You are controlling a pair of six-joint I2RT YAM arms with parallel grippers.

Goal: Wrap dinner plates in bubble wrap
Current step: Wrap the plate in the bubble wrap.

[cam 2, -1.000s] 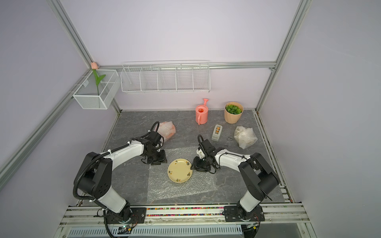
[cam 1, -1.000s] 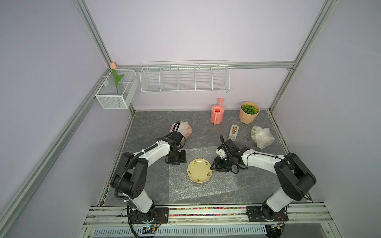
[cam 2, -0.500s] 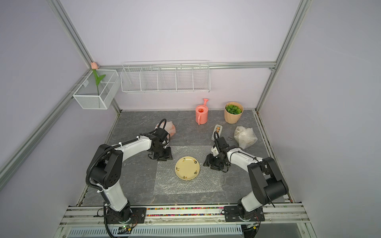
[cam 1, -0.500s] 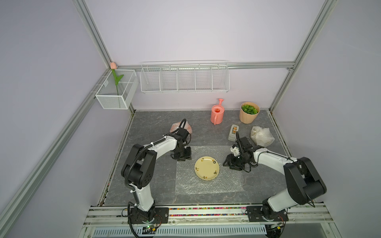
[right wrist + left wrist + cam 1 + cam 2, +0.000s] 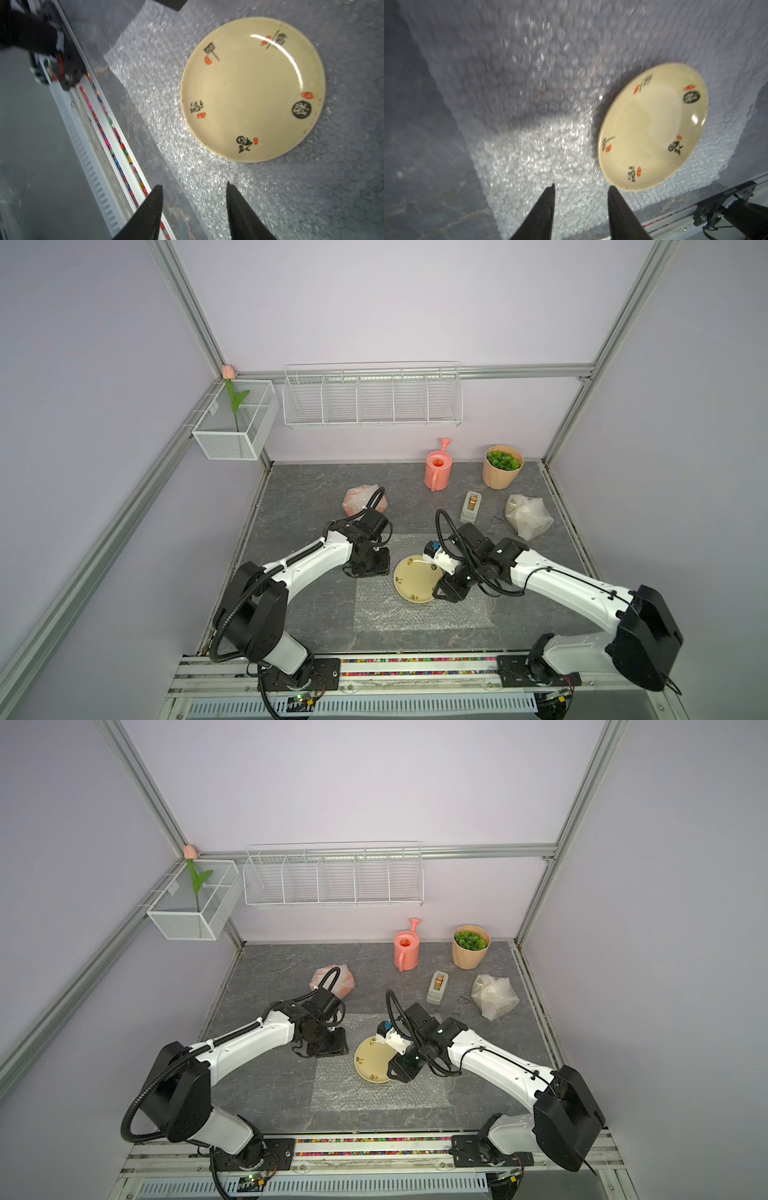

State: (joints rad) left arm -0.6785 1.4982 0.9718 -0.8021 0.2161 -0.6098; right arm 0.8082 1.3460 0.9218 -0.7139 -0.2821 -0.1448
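Note:
A cream dinner plate [image 5: 415, 585] [image 5: 372, 1063] with small dark and red motifs lies flat on a spread sheet of bubble wrap [image 5: 415, 616] [image 5: 374, 1094]. My left gripper [image 5: 370, 568] [image 5: 581, 187] is low at the sheet's far left corner, open and empty, and the plate [image 5: 652, 126] lies apart from its fingertips. My right gripper [image 5: 446, 593] [image 5: 194, 185] stands at the plate's right rim, open with nothing between its fingers. In the right wrist view the plate [image 5: 251, 89] rests on the bubble wrap [image 5: 187, 166] beyond the fingertips.
A wrapped bundle with orange inside [image 5: 361, 499] lies behind the left arm. A whitish wrapped bundle [image 5: 528, 516] lies at the right. A tape dispenser [image 5: 471, 506], a pink watering can [image 5: 436, 470] and a potted plant [image 5: 502, 466] stand at the back. A metal rail [image 5: 415, 662] edges the front.
My right gripper swung out to the right, then came back to the plate's right rim, nearer the front. The left gripper shifted slightly right and forward. The plate moved a little right.

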